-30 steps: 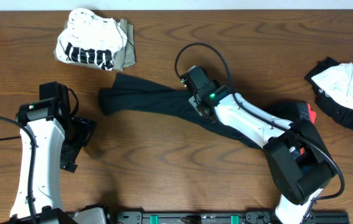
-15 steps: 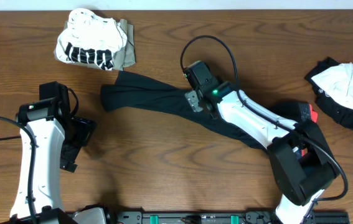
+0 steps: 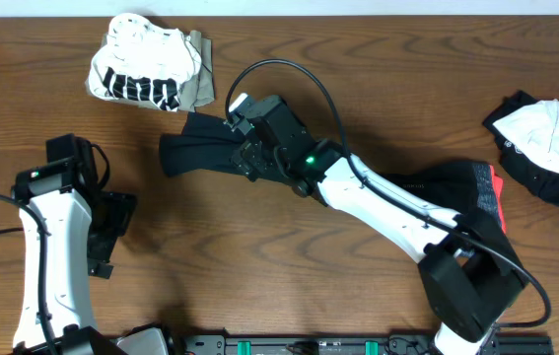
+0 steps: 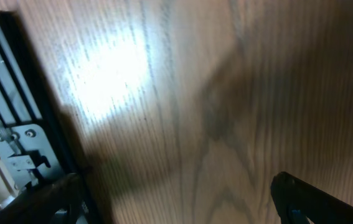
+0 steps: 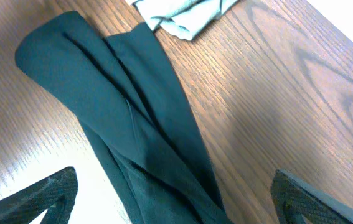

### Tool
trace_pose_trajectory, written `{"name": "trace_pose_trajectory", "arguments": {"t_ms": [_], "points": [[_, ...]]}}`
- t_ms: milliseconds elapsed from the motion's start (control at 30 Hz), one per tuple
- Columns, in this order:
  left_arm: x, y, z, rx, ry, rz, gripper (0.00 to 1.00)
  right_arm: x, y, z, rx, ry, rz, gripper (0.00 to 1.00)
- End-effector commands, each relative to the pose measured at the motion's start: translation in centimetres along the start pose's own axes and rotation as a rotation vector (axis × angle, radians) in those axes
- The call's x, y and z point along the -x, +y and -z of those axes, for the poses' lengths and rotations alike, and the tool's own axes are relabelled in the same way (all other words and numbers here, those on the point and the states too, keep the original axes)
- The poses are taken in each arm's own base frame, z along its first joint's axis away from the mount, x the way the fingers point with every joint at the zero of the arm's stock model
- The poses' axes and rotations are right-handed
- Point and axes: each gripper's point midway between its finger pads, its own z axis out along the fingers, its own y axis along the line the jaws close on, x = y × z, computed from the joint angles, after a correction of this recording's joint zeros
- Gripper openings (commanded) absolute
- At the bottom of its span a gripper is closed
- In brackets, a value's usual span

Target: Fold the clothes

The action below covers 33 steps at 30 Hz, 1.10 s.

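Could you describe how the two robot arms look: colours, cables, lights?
The left arm and the right arm have white link shells with black joints. A thin black cable loops above the right wrist, beside a small green light. Its fingers are dark.

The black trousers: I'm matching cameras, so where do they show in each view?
Overhead: black trousers stretched diagonally across the middle.
Left wrist: not in it.
Right wrist: their leg end fills left and centre.
Shared landmark: the olive piece beside the leg end, top edge in the right wrist view.
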Motion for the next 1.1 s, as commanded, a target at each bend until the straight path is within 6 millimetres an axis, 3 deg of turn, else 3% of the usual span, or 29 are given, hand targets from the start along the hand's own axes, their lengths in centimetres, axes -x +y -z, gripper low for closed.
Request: {"name": "trace_pose_trajectory", "arguments": {"t_ms": [0,200,467,633,867,1067], "points": [[0.3,0.7,-0.3,0.025,-0.008,0.023,0.98,-1.5,1.0,-2.4,0.018,0.042,0.025,0.98],[-0.2,1.3,-1.4,0.049,0.005,0.02,0.98,-1.0,2.9,-4.9,0.039,0.051,0.079,0.99],[-1.1,2.1,-4.4,0.075,0.02,0.017,0.98,1.1,5.8,-5.7,0.044,0.057,0.232,0.99],[-1.3,2.3,-5.2,0.079,0.022,0.016,0.98,0.3,7.0,-6.1,0.061,0.076,0.257,0.99],[-0.9,1.6,-5.3,0.051,0.006,0.02,0.98,-2.7,8.8,-7.7,0.047,0.157,0.409,0.99],[-0.9,1.6,-5.3,0.051,0.006,0.02,0.98,-3.1,9.9,-8.1,0.007,0.16,0.541,0.99]]}}
